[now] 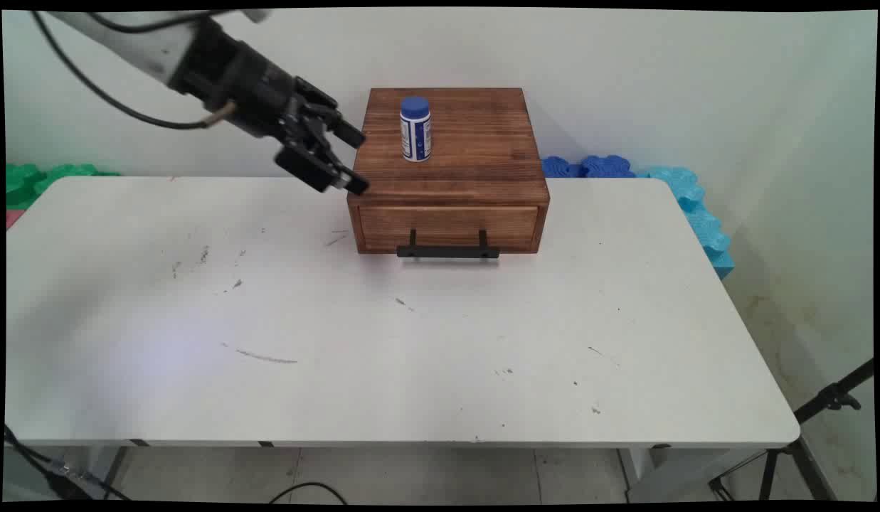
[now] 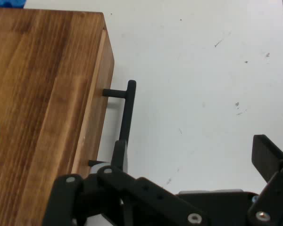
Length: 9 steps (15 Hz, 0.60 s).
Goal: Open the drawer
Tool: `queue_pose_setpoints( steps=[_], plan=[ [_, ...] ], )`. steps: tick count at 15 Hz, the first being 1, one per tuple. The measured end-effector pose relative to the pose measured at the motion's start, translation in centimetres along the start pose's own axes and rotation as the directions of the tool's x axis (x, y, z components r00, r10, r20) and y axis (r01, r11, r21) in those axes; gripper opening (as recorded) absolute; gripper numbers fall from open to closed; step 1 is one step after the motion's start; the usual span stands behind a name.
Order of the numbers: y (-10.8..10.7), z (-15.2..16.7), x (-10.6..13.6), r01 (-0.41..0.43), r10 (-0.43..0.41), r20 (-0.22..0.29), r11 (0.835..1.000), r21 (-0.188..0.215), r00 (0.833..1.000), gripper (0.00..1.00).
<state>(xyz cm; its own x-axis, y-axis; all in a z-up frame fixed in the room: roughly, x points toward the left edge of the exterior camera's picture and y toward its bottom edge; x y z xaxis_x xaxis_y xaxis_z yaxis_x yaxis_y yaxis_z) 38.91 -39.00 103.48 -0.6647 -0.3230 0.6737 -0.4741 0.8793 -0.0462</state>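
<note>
Wooden box (image 1: 450, 153) sits toward the far edge of the tabletop (image 1: 383, 341), a little right of its middle. Stained brown planks, strong lengthwise grain, squared corners. Its near face is a single drawer front (image 1: 448, 226), closed flush, carrying a thin black bar handle (image 1: 448, 250) on two short posts — matte, looks like metal.

On the box's lid, toward its left front, stands a small cylindrical bottle (image 1: 415, 129): white body with a blue printed label, round blue cap, upright.

Tabletop itself is smooth white laminate with rounded corners, scuffed with grey streaks and dark specks, mostly on the left half and toward the near edge.

Gripper (image 1: 359, 160) — black, angular linkage with visible pivot pins — hangs in the air at the box's left front corner, tilted down and to the right. The two fingers are spread wide apart, nothing between them. The lower fingertip (image 1: 357, 185) sits just at the box's upper left edge near that corner; whether it touches the wood I cannot tell. In the hand view the fingers straddle bare white table beside the drawer front, one finger overlapping the handle's end.

Behind the table's far edge: foam mats with interlocking edges, green (image 1: 38, 179) at the left corner, dark blue (image 1: 589, 167) and light blue (image 1: 699, 213) at the right. A black tripod leg (image 1: 802, 441) stands on the floor off the near right corner.
</note>
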Motion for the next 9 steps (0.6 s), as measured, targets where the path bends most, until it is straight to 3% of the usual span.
queue_pose_setpoints(
  steps=[9],
  plan=[
    [0.7, 6.7, 3.2, -0.009, 0.009, 0.060, 1.000, 0.002, 0.998, 1.00]
  ],
)
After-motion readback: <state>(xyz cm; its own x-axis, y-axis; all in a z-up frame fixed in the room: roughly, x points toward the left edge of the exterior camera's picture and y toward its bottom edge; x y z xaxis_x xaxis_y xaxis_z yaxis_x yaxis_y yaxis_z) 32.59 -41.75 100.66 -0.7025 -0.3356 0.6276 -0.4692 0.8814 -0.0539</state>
